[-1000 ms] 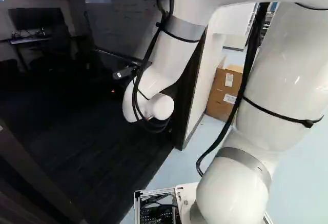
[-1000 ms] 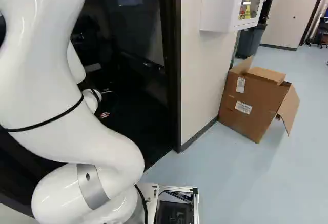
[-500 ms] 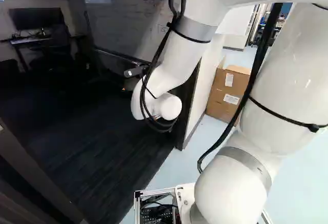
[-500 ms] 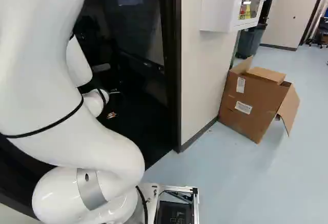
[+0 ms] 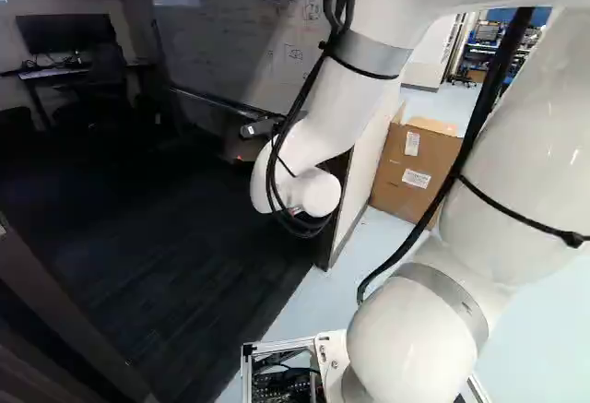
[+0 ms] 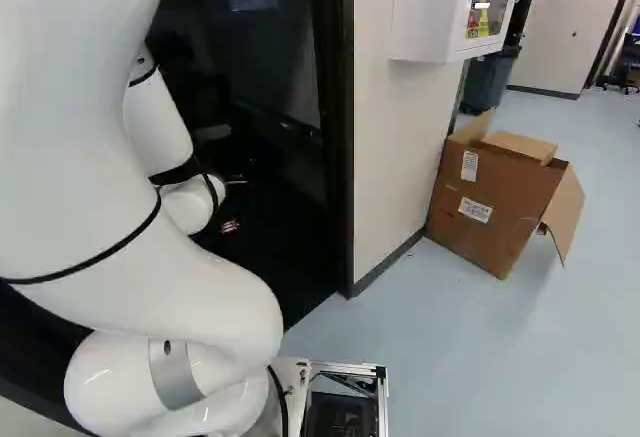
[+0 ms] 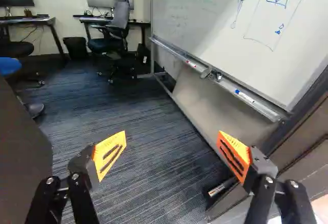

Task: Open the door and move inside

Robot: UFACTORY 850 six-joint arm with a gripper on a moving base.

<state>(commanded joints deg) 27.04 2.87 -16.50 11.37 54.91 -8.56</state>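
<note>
Holds the pincer (image 7: pixel 172 138) spread wide, pads well apart and pinching nothing, above the carpet (image 7: pixel 133 183) beyond the doorway. Has what looks like the door (image 7: pixel 23 152), a dark upright panel, close beside the pincer, on the side away from the whiteboard (image 7: pixel 215 19). Has the door frame (image 7: pixel 307 126) on the opposite side, near too, so reaches between the two, apart from both. Seems to face along the panel rather than squarely at it; shows no handle, so cannot tell where to grasp, if at all.

Looks past the opening step, with the base (image 5: pixel 332 357) near the threshold and the move inside left to do. Calls, probably, for driving ahead through the gap, with the pincer kept between panel and frame. Risks brushing the frame with the wrist, or catching the panel if swinging back.
</note>
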